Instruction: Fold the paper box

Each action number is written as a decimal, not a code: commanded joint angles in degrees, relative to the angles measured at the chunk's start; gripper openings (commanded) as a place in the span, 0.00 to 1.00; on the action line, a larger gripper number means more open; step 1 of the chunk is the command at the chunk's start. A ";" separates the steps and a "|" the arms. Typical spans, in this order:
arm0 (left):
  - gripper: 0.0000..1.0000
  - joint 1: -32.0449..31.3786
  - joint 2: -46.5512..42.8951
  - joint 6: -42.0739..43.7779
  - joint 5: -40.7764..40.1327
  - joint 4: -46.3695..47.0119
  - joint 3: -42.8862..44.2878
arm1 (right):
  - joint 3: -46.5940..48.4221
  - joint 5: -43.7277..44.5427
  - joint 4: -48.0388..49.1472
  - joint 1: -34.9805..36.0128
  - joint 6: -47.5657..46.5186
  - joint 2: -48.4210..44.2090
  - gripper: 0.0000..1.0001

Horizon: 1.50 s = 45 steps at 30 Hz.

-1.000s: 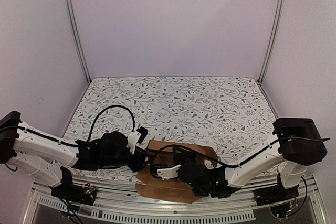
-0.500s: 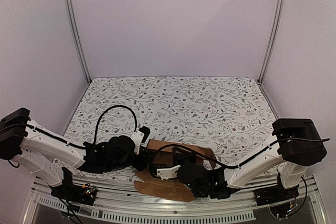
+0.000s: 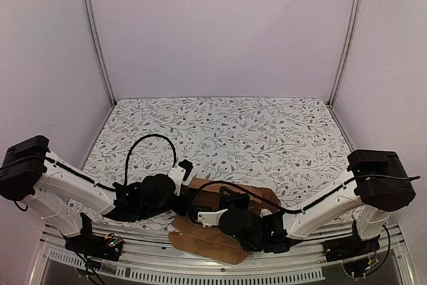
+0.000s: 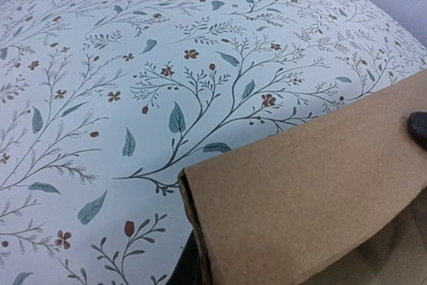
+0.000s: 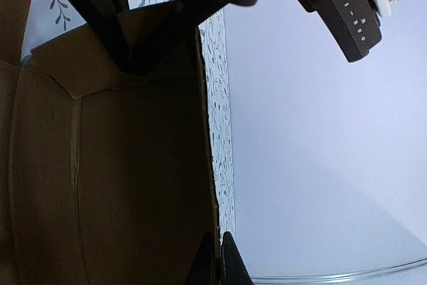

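At the near edge of the table (image 3: 220, 131), the paper box (image 3: 220, 241) lies half-formed, one flat flap hanging toward the arms' bases and its long axis running from far left to near right. The right gripper (image 5: 218, 261) reaches across from the right and sits on the box's middle. Its wrist view shows the two fingertips pressed together on the thin upper edge of a standing cardboard wall. Just beyond and to the left, the left gripper (image 3: 183, 195) meets the box's left end, where a raised panel with a creased corner takes up the lower right of its wrist view. The cardboard hides its fingers, so whether they grip cannot be told. The box thus sits between the two hands, both touching or just beside it, neither clearly nearer. The next fold looks to turn on the left hand pushing its panel rightward, toward the wall the right hand holds. The flowered table lies beyond.
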 commanded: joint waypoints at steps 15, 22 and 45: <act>0.00 -0.49 1.80 6.27 0.15 0.84 5.35 | 6.46 -17.94 -24.22 0.51 25.89 -13.33 0.49; 0.00 1.67 3.49 12.00 2.72 -0.84 9.03 | 6.57 -28.52 -34.50 -2.80 35.44 -24.27 0.70; 0.00 10.19 18.42 22.74 15.63 1.70 20.25 | 1.01 -50.00 -30.09 -26.32 64.80 -27.36 0.05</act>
